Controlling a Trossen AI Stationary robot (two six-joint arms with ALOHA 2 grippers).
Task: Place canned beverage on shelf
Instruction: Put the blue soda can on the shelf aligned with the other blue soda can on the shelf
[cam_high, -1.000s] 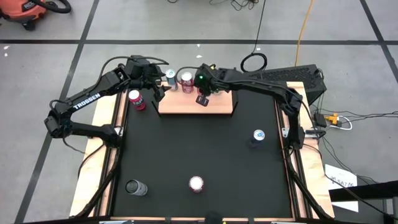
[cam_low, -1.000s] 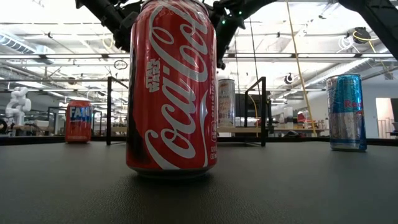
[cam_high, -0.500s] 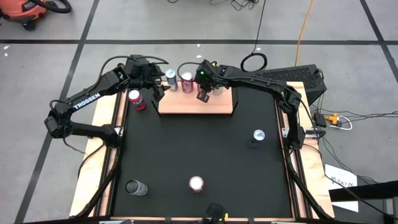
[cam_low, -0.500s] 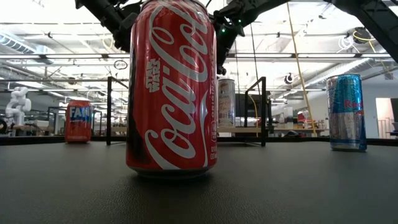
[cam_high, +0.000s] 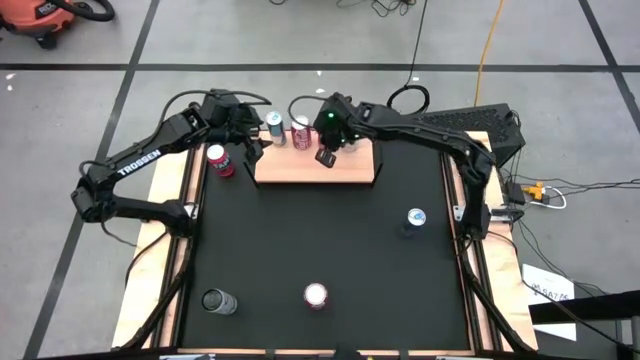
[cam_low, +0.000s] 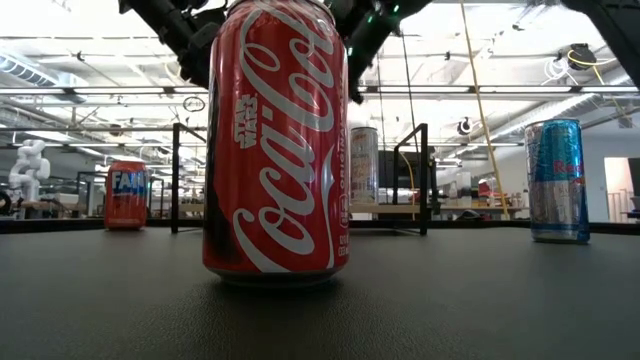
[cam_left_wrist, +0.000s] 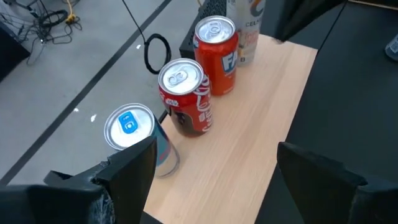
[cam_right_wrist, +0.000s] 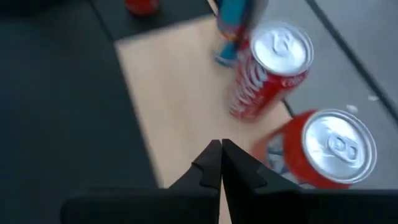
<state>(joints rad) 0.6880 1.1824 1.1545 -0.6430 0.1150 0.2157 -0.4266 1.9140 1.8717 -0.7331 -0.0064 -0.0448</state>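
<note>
On the far side of the black table (cam_high: 320, 240), my right pincer (cam_right_wrist: 221, 163) hangs over the shelf (cam_high: 345, 172) with its two fingers pressed together and nothing between them. My left pincer (cam_left_wrist: 214, 180) waits at the left end of the shelf, fingers wide apart and empty. On my left arm I read "TROSSEN" (cam_high: 140, 162).

The shelf is a light wooden board with thin black rods (cam_low: 424, 178) at the corners. Four cans stand on it in one row along its back edge:
- A blue can with a silver top (cam_left_wrist: 134, 134) at the left end.
- A red Coca-Cola can (cam_left_wrist: 185, 96) beside it.
- An orange-red can (cam_left_wrist: 214, 53) showing the letters "FA".
- A white can (cam_left_wrist: 245, 31) showing "CEL".

Four more cans stand on the table:
- A red can reading "FAN" (cam_low: 127, 195), just left of the shelf.
- A blue and silver can (cam_low: 557, 180) on the right side, whose writing I cannot read.
- A Coca-Cola can (cam_low: 275, 150) with a small "STAR WARS" mark, at the near edge.
- A silver-grey can (cam_high: 218, 301) at the near left, whose label I cannot read.

The table has wooden edges. Around it is a grey floor with dark lines, loose cables (cam_high: 410, 98) and a yellow cord (cam_high: 490, 40). Behind the table, the room has a high ceiling with long lamps (cam_low: 90, 90).
</note>
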